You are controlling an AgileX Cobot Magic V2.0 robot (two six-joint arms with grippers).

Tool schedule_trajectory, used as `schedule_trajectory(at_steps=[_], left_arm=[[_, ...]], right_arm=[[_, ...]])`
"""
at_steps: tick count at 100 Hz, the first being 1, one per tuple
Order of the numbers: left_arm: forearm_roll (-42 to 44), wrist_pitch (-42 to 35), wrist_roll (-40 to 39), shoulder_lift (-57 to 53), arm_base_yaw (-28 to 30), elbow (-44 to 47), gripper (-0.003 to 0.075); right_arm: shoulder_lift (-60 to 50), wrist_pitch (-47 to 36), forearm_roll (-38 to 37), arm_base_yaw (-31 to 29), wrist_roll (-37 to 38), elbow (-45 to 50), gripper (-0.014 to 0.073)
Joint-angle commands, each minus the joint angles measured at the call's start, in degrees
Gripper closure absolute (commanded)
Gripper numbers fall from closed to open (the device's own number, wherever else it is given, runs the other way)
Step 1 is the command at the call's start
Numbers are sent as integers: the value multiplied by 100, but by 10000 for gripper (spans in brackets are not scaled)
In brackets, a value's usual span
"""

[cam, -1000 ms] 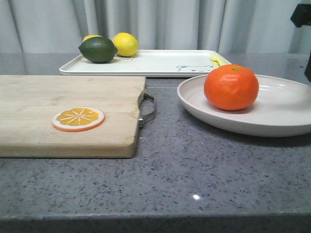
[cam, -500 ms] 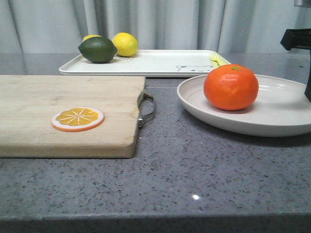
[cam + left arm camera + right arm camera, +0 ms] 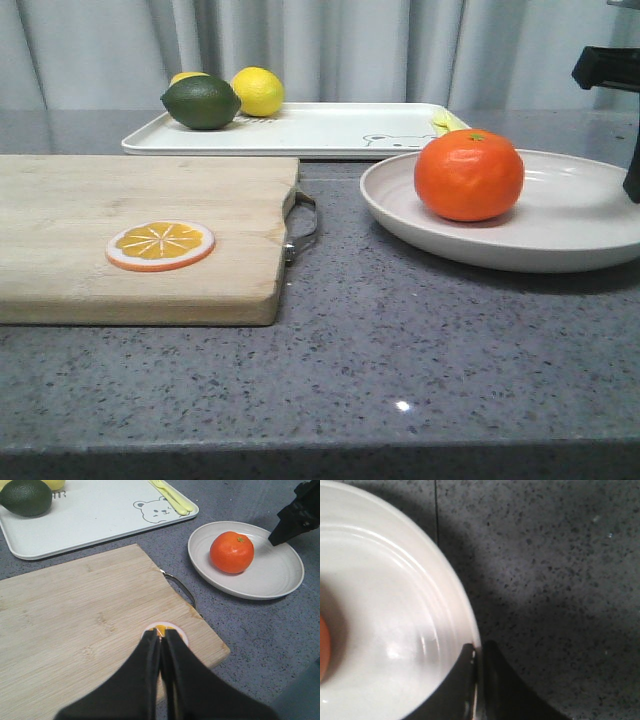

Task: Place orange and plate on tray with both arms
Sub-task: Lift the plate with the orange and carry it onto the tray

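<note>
Gripping the plate's (image 3: 560, 225) right rim, the right claw (image 3: 479, 680) has one finger inside the dish and one outside, the rim pinched thin between them. The orange (image 3: 468, 175) sits in the plate, left of its centre, on the grey speckled surface (image 3: 400, 350). Behind the plate lies the tray (image 3: 320, 130), carrying a dark green lime (image 3: 201, 102) and a lemon (image 3: 258, 91) at its left end and pale yellow cutlery (image 3: 169, 496) by the bear drawing. The left claw (image 3: 161, 645) hangs closed over the wooden cutting board (image 3: 130, 235), its tips high above the table, holding nothing.
</note>
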Motion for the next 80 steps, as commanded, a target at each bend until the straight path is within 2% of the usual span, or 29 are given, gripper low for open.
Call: schedule_trajectory(at_steps=[1,23,56,80], left_arm=[[-129,-447,-58,7,7,-153,739],[-167,-475,-58,7,7,-153,739],[-175,-485,-58,17,7,-153,739],[-175,-485,-58,17,7,-153,739]], right_arm=[[-173,-222,189,-163,-109,-252,654],[-157,-119,1060,-217,-655,-777,654],[853,221,1083,-66,-660,-2246,654],[1902,606,1141,163,-633,-3883,654]])
